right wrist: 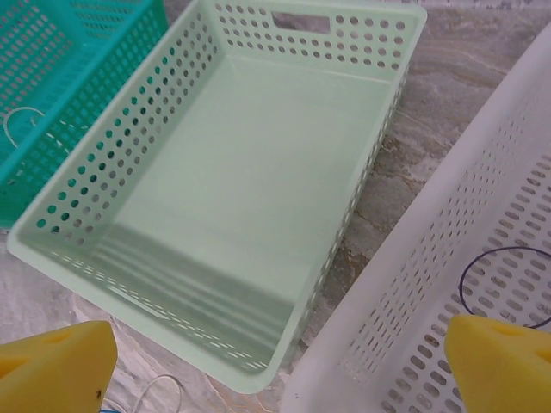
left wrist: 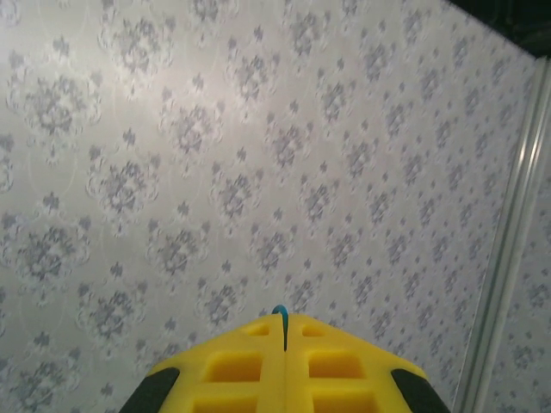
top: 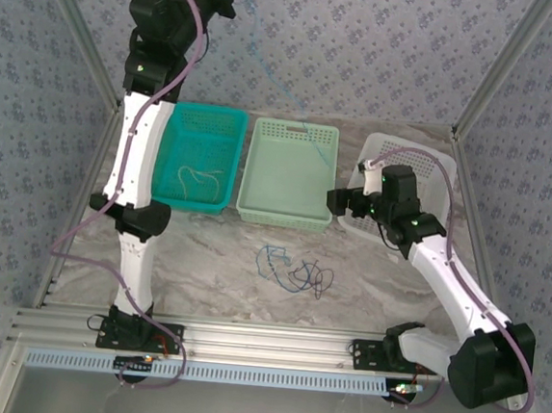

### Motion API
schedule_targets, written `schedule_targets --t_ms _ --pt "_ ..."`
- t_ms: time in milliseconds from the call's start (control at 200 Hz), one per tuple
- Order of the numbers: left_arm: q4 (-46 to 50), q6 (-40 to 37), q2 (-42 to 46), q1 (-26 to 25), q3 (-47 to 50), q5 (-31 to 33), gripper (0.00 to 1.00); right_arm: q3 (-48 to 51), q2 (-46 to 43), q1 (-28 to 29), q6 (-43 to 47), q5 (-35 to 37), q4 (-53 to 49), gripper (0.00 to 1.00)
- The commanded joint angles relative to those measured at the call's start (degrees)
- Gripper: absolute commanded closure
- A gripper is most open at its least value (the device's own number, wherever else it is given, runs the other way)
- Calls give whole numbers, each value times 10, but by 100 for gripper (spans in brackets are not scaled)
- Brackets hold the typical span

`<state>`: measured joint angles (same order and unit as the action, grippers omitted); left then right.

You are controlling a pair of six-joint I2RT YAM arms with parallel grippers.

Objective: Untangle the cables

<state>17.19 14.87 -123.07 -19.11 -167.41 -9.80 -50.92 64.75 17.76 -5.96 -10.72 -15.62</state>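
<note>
**Blue strand held high, knot on the counter**

Blue cable (left wrist: 279,311) is pinched between the shut fingers of the left tool (left wrist: 281,330), which is raised well above the counter (top: 213,259) and faces the back wall. From there the strand slants down to the far right corner of the green basket (top: 285,217). I cannot tell whether it runs on to the tangle (top: 294,271), which lies on bare counter just in front of that basket, toward the near edge.

The right tool (right wrist: 277,357) is spread wide and holds nothing. It hangs over the gap between the green basket and the white basket (right wrist: 448,198).

A cream cable (top: 196,180) lies alone in the teal basket (top: 207,111). A purple cable (right wrist: 495,250) lies in the white one.

**Risks**
- The raised strand may catch on the green basket's rim or perforated wall, so more pull could drag or tip the basket.
- If the strand is joined to the tangle, pulling would likely cinch the knot tighter.
- A thin wire in a fingertip pinch may also slip out.

**Room**
- The left arm looks near the top of its reach, so little lift is left.
- The open strip between the basket fronts and the near edge is the clearest working space.
- To reach it, the right tool must clear the green basket's near right corner.
</note>
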Motion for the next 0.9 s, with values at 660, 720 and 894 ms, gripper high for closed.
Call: schedule_targets --t_ms 660,720,894 --pt "0 124 -32 29 -21 -118 100 34 -94 -38 9 0 -58 0" --pt "1 127 -35 27 -21 -121 100 35 -98 -41 9 2 -62 0" --pt "20 125 -43 8 -21 -138 100 41 -110 -46 11 -1 -66 0"
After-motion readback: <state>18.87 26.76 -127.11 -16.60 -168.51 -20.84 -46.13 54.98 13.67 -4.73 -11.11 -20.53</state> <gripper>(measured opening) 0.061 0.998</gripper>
